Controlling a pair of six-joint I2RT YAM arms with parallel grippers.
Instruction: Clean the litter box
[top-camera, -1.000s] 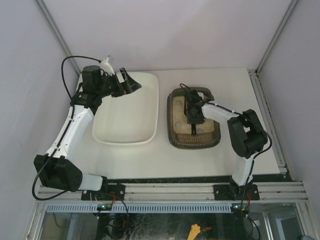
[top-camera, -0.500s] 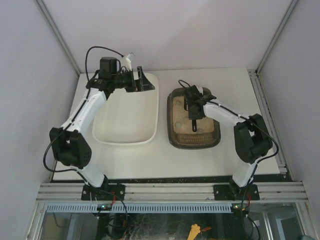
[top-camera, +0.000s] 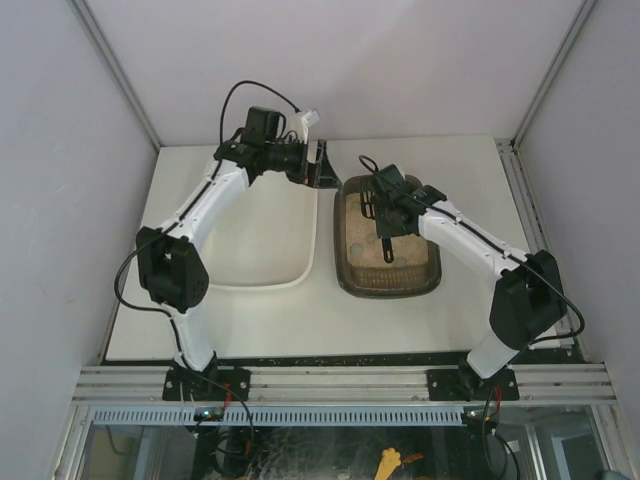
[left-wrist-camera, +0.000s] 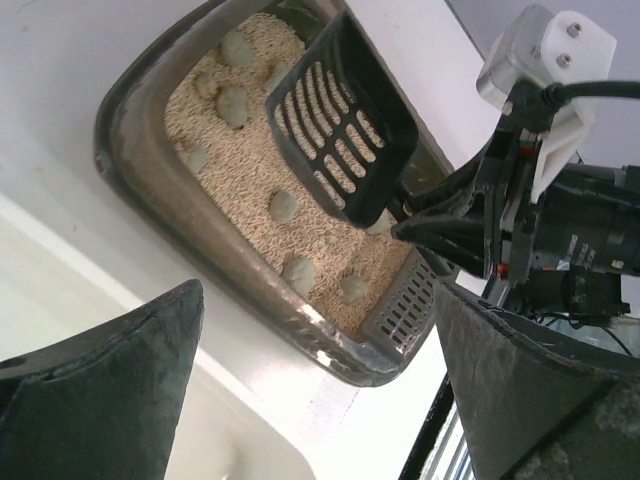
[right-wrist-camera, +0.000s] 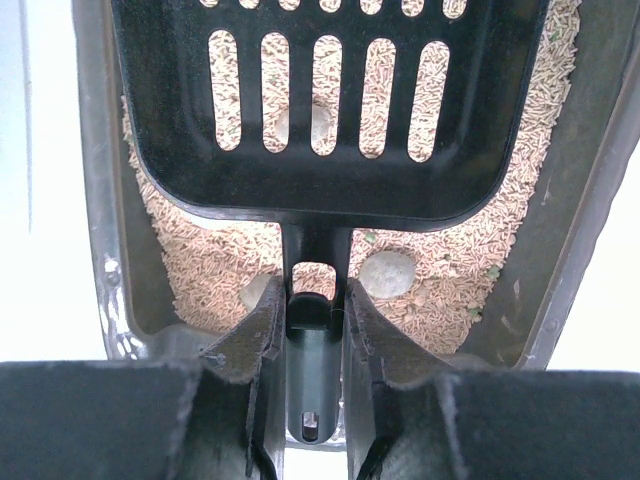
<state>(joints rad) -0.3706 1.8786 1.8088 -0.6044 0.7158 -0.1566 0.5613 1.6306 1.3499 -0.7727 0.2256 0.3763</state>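
Litter box: your litter box (top-camera: 387, 240) sits on the counter (top-camera: 470, 170), right of centre, with its long side running away from the arm bases. It lies directly under your right hand.
Litter: beige pellets cover the floor of the box, with pale rounded clumps (left-wrist-camera: 283, 205) scattered through them. One clump lies just beside the scoop's neck in the right wrist view.
Scoop: the black slotted litter scoop (left-wrist-camera: 340, 120) is held up above the box, with its head tilted above the litter. Its lip does not touch the pellets. Nothing shows through the slots but litter below.
Right hand: your right hand (right-wrist-camera: 315, 320) is clamped on the scoop's handle, one finger on each side of it, above the box.
Right arm: it reaches from its base diagonally forward and left, with the elbow near the counter's right side and the wrist over the box's far half.
Left hand: your left hand (top-camera: 322, 168) is spread wide and holds nothing. It hovers just beside the box's far left corner and looks down into the box.
Left arm: it is stretched far forward and bent to the right across the tub.
White tub: the white tub (top-camera: 270, 230) lies just left of the litter box, with a narrow strip of counter between them.
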